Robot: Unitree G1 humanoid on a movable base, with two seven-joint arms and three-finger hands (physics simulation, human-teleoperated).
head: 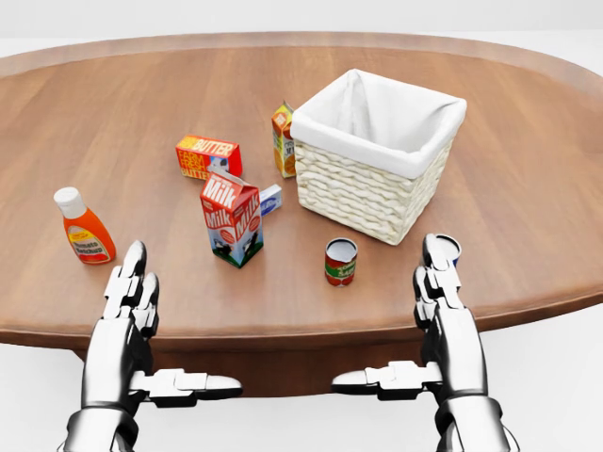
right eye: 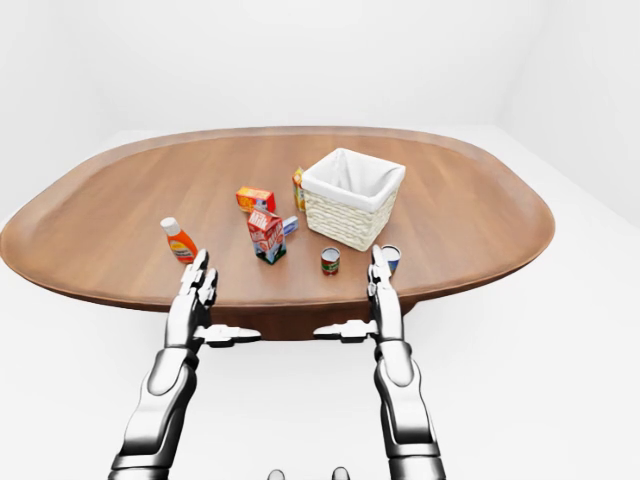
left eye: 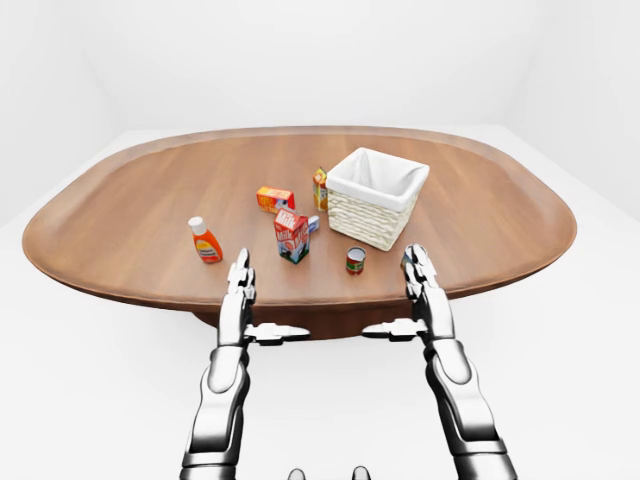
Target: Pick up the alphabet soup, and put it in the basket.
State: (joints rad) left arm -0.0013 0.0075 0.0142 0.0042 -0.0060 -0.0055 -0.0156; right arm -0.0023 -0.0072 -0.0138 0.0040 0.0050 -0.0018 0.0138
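Observation:
A small can with a red and green label (head: pixel 340 262) stands upright on the wooden table (head: pixel 537 179), just below the white-lined wicker basket (head: pixel 363 200) in the head view. A second can with a bluish side (right eye: pixel 391 258) stands to its right, partly hidden behind my right hand's fingertips (head: pixel 439 252). The labels are too small to read. My right hand (head: pixel 419 315) is open at the table's near edge, right of the red can and apart from it. My left hand (head: pixel 151 320) is open too, below the milk carton, holding nothing.
A milk carton (head: pixel 232 217) stands left of the red can, with a small blue-white box (head: pixel 270 198) behind it. A butter box (head: pixel 208 156), an orange carton (head: pixel 283 139) beside the basket and an orange bottle (head: pixel 84 229) at far left also stand on the table.

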